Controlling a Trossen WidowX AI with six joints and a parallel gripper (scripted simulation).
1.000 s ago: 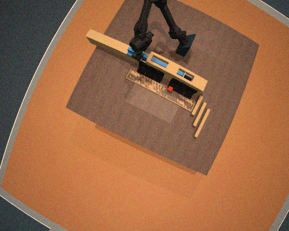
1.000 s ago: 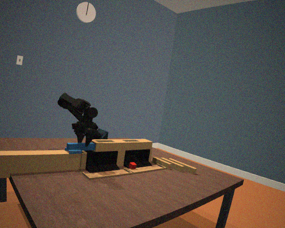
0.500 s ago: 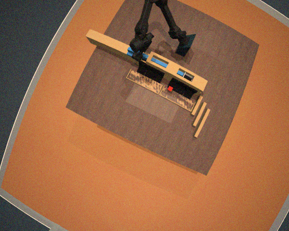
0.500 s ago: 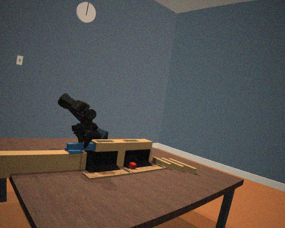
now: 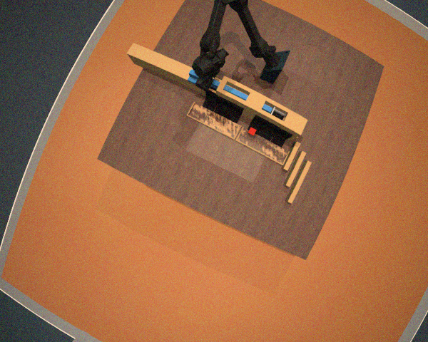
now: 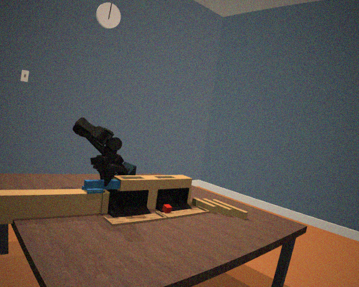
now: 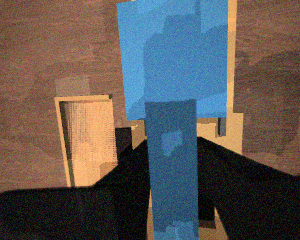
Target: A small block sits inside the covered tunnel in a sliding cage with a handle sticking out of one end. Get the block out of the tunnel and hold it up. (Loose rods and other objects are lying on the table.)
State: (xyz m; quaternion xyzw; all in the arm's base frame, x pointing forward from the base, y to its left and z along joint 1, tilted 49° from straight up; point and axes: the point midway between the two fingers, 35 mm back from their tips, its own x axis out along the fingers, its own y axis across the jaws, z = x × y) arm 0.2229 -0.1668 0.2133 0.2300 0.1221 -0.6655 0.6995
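1. The black gripper [image 5: 205,86] [image 6: 106,183] [image 7: 172,144] has its fingers drawn well in, some way short of fully shut, with a narrow gap left that is filled.
2. What fills it is the long, straight blue handle bar [image 5: 216,83] [image 6: 113,184] [image 7: 173,165]; from the wrist, I see one dark finger against each side of it.
3. That grip is just outside the near end of the pale wooden tunnel [image 5: 256,100] [image 6: 153,183], between it and the bar's wider blue end piece [image 5: 193,75] [image 6: 93,185] [image 7: 185,60].
4. The end piece lies on the long pale wooden beam [image 5: 162,67] [image 6: 46,204] [image 7: 232,60] that runs out from the tunnel.
5. Through the tunnel's two top windows I can make out more blue, with something grey and dark in the farther one; I can't tell what that is.
6. The one small block I can pick out is a bright red cube [image 5: 252,130] [image 6: 167,208], low at the front of the farther dark side opening, by the shallow wooden tray [image 5: 282,162] [image 6: 185,211]. It is well apart from the fingers, and nobody is holding it up.
7. Three pale wooden rods [image 5: 295,168] [image 6: 221,205] lie side by side past the tunnel's far end on the brown wooden table [image 5: 207,191] [image 6: 173,247] [image 7: 20,50].
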